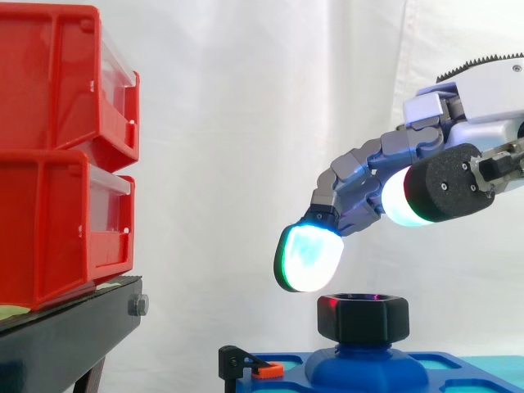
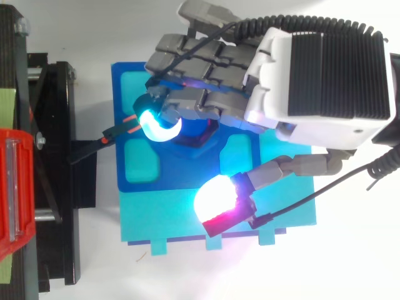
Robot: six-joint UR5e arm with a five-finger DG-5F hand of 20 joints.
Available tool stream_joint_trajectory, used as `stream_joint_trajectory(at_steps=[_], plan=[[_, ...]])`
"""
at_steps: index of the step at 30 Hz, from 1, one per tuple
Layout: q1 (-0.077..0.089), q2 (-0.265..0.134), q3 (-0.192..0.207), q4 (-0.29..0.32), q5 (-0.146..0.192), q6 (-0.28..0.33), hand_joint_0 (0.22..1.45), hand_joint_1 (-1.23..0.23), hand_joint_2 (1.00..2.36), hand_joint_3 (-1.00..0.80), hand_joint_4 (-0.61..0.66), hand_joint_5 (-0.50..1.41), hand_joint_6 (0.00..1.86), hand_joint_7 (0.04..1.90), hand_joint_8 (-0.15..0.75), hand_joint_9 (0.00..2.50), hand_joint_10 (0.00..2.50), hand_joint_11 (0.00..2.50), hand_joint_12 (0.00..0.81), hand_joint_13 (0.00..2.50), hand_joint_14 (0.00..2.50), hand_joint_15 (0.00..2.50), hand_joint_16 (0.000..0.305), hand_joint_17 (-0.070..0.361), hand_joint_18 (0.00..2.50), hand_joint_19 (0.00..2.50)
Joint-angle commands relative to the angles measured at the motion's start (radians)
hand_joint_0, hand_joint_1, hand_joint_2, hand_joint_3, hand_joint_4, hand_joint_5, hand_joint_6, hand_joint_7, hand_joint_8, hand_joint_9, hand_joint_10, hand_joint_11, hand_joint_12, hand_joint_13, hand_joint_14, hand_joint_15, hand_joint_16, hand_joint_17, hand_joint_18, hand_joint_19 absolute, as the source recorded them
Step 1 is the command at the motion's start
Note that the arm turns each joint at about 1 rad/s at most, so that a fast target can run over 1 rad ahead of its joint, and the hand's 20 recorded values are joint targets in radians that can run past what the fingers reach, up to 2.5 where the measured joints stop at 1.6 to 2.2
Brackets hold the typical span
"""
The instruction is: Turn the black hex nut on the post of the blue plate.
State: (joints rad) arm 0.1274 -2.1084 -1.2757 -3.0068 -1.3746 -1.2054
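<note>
The black hex nut (image 1: pixel 363 318) sits on a raised blue post at the middle of the blue plate (image 1: pixel 282 362). My hand (image 1: pixel 385 164) reaches in from the right and hovers over it, with its fingers loosely bent downward. One glowing cyan-green fingertip (image 1: pixel 309 258) hangs just above and left of the nut, with a small gap between them. The thumb pad (image 1: pixel 401 196) glows white higher up to the right, away from the nut. In the top view my hand (image 2: pixel 206 75) covers most of the post, and the blue plate (image 2: pixel 128 81) shows around it. Nothing is held.
Two stacked red bins (image 1: pixel 57 147) rest on a black stand (image 1: pixel 65 336) at the left. A small black clamp with an orange piece (image 1: pixel 250 366) sits at the blue plate's left edge. A cyan plate (image 2: pixel 187 225) lies under the blue one, extending toward the thumb.
</note>
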Motion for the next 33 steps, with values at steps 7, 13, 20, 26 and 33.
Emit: stream_joint_trajectory(at_steps=[7,13,20,26,33], plan=[[0.0,-0.045,0.009,0.057,-0.011,-0.029,0.46,-0.4,1.0,-0.5,0.23,-0.2,0.5,0.82,0.275,0.29,0.0,0.0,0.393,0.02,0.0,0.0,0.064,0.143,0.0,0.01],[-0.002,-0.045,0.01,0.06,-0.011,-0.031,0.46,-0.4,1.0,-0.5,0.24,-0.2,0.5,0.82,0.278,0.3,0.0,0.0,0.394,0.02,0.0,0.0,0.063,0.143,0.0,0.01],[-0.014,-0.048,0.009,0.031,-0.044,-0.052,0.46,-0.4,1.0,-0.5,0.25,-0.2,0.5,0.82,0.276,0.31,0.0,0.0,0.39,0.02,0.0,0.0,0.063,0.142,0.0,0.0],[-0.029,-0.048,0.009,0.026,-0.081,-0.059,0.46,-0.4,1.0,-0.5,0.25,-0.19,0.5,0.82,0.277,0.32,0.0,0.0,0.389,0.03,0.0,0.0,0.063,0.141,0.0,0.0],[-0.055,-0.048,0.009,0.017,-0.124,-0.059,0.46,-0.4,1.0,-0.5,0.26,-0.19,0.5,0.83,0.277,0.32,0.0,0.0,0.387,0.03,0.0,0.0,0.062,0.14,0.0,0.0]])
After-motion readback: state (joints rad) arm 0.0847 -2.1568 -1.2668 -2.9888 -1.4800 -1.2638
